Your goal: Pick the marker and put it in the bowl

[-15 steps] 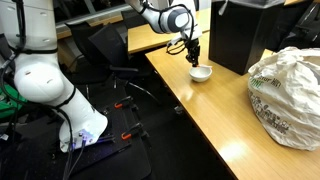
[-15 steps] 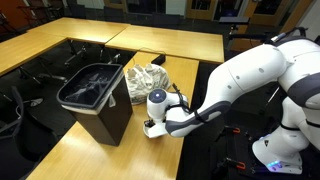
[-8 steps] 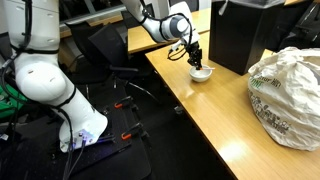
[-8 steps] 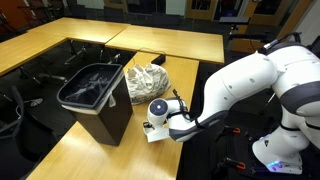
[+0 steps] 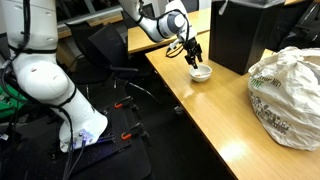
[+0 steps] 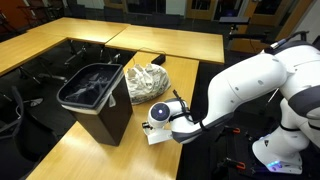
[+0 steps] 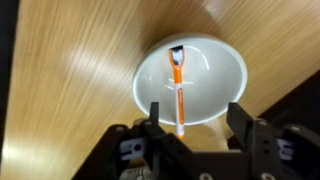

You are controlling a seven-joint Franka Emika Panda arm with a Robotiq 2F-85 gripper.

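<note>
In the wrist view an orange marker with a dark cap lies inside the white bowl, its lower end over the near rim. My gripper hovers just above the bowl with its jaws apart, touching nothing. The marker sits free between and beyond the fingers. In an exterior view the bowl rests on the wooden table, with the gripper right over it. From the opposite side the gripper hangs beside the black bin, and the bowl is barely visible there.
A black bin stands just behind the bowl, seen from above as an open container. A crumpled plastic bag lies farther along the table. The table edge runs close to the bowl, with chairs and cables on the floor beyond.
The gripper's jaws have spread apart and let go of the marker, which now lies in the bowl. The gripper has risen slightly above the bowl.
</note>
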